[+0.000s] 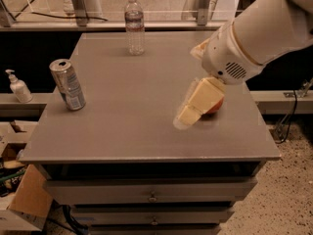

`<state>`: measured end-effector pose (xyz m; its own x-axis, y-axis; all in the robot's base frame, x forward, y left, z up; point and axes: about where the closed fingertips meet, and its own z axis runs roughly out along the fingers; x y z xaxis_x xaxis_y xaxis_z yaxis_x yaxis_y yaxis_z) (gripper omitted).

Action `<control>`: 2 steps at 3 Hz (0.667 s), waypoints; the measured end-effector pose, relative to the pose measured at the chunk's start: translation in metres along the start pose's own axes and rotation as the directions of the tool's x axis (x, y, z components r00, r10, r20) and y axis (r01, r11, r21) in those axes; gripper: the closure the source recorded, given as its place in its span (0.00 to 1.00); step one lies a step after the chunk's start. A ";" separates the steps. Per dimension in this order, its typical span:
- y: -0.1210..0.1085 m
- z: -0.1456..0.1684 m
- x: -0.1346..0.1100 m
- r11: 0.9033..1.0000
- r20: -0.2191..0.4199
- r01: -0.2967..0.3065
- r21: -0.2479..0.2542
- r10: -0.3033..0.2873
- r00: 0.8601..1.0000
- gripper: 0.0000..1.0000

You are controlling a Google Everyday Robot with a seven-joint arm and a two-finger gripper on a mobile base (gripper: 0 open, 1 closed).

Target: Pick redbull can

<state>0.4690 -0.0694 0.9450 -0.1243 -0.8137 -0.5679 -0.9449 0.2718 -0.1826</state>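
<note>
The redbull can [67,84], slim and silver with a blue-and-silver label, stands upright near the left edge of the grey table [132,111]. My gripper [188,115], with cream-coloured fingers, hangs over the right middle of the table, far to the right of the can. It holds nothing that I can see. The white arm [259,31] reaches in from the upper right. A red apple [217,106] lies just behind the gripper and is mostly hidden by it.
A clear plastic water bottle [134,25] stands at the table's far edge. A white pump bottle [18,87] sits on a ledge to the left. Cardboard boxes [19,199] lie on the floor at lower left. Drawers [151,192] are under the tabletop.
</note>
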 end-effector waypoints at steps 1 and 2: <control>0.008 0.031 -0.034 0.999 0.097 -0.011 -0.035 0.015 0.995 0.00; 0.019 0.061 -0.072 0.998 0.192 -0.016 -0.068 0.029 0.981 0.00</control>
<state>0.4789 0.0258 0.9334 -0.0913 -0.6919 -0.7162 -0.9610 0.2496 -0.1187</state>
